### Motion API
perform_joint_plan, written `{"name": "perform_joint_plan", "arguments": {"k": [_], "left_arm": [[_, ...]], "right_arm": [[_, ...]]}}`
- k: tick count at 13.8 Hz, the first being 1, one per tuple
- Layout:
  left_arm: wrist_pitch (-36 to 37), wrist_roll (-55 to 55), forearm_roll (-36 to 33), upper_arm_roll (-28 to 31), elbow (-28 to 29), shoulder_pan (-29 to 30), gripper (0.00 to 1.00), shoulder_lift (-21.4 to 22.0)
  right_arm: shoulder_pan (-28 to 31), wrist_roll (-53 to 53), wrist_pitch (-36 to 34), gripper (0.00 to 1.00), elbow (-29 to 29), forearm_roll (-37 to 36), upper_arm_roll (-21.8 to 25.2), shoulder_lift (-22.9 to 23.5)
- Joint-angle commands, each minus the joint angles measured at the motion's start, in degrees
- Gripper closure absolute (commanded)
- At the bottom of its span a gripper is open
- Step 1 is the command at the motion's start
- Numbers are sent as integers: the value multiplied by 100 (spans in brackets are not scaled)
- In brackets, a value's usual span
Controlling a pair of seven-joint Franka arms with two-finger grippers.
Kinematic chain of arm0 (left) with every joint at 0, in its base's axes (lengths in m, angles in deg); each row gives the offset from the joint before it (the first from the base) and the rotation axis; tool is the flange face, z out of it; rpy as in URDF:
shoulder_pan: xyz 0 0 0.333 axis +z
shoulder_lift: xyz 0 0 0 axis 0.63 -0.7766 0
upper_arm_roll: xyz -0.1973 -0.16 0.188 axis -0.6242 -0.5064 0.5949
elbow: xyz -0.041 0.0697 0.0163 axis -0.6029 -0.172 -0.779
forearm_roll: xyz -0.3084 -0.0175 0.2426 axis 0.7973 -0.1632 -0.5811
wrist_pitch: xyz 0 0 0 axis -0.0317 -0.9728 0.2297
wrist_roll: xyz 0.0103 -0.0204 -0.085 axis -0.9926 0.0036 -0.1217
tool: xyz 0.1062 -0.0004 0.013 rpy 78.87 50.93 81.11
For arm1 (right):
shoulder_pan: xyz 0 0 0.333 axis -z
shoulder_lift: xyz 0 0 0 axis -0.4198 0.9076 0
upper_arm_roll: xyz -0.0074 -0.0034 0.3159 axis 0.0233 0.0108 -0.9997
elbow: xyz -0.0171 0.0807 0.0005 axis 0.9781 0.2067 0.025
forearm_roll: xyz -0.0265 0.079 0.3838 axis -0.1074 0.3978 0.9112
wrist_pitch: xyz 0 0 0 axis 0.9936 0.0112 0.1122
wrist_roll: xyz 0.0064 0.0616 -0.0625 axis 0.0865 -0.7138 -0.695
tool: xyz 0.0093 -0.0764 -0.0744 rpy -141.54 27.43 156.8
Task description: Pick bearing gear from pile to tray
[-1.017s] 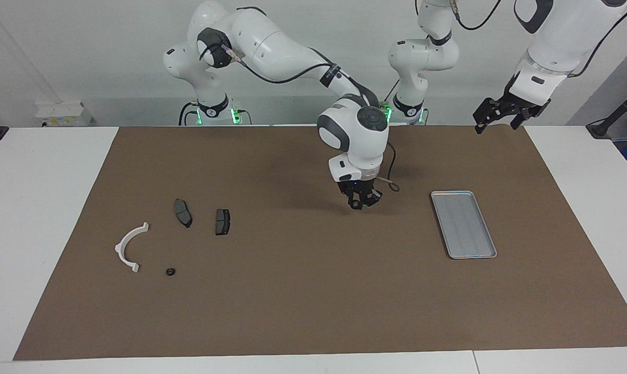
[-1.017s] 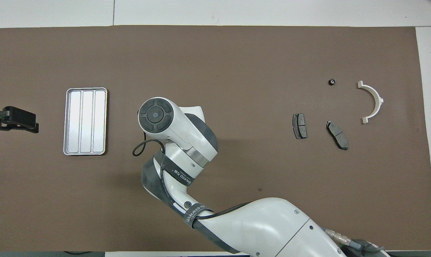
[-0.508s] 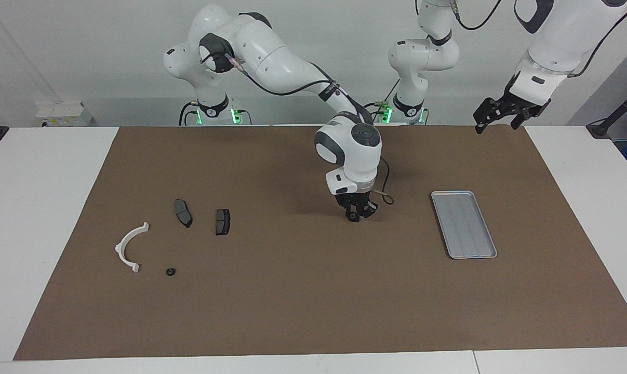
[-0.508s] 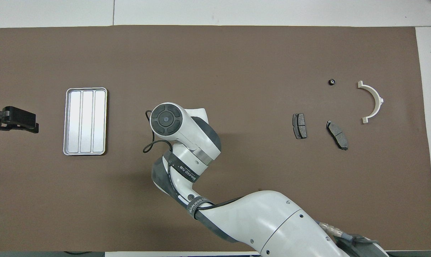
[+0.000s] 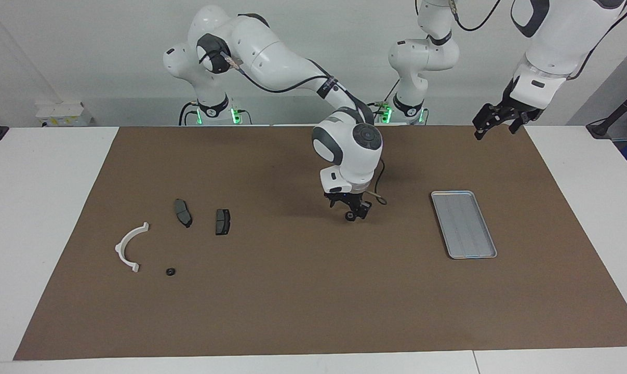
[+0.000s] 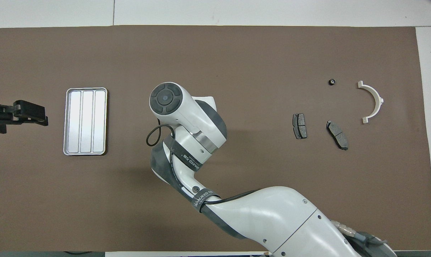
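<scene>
The gear (image 5: 171, 271) is a tiny black ring. It lies flat on the brown mat (image 5: 292, 311), toward the right arm's end of the table. It sits just beside one tip of the white arc (image 5: 129, 246) and does not touch it. That small gap should leave room for a pincer to come down on it.

Two dark pads (image 5: 183, 212) lie nearer to the robots than the gear, well apart from it. They are not in the way.

The right gripper (image 5: 350, 212) hangs low over the middle of the mat, between the pile and the tray (image 5: 451, 193). It points down. A small round dark bit shows at its tip. It may be a gear, but I cannot tell. I also cannot tell if this pincer is clenched or released.

The tray lies flat toward the left arm's end, well apart from the pile. Nothing is in it, so I think the job is not done yet.

The left gripper (image 5: 492, 118) waits up high over the mat's edge near the tray, out of the way. It looks spread apart and grips nothing.
</scene>
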Motion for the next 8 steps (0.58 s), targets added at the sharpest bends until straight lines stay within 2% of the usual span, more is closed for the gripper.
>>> {"name": "perform_joint_plan", "arguments": {"k": [1,3,5,8], "left_arm": [[-780,870,285,-4,577,-336,0,34],[-1282,1898,304,-4,614,-1037,0,-413],[-1826,2612,304,-4,640,-1521,0,-905],[-2724,3274,295,13,991,-2066,0,-1380]], "right_arm": [[615,-911,-489,0,340,146,-191,-464],[1142,-2524,-848,0,322,279,-173,-852],[1792,-4230,-1157,0,296,279,-164,-1011],[2960,-6621,-1071,0,-71,217,-155,-1091]]}}
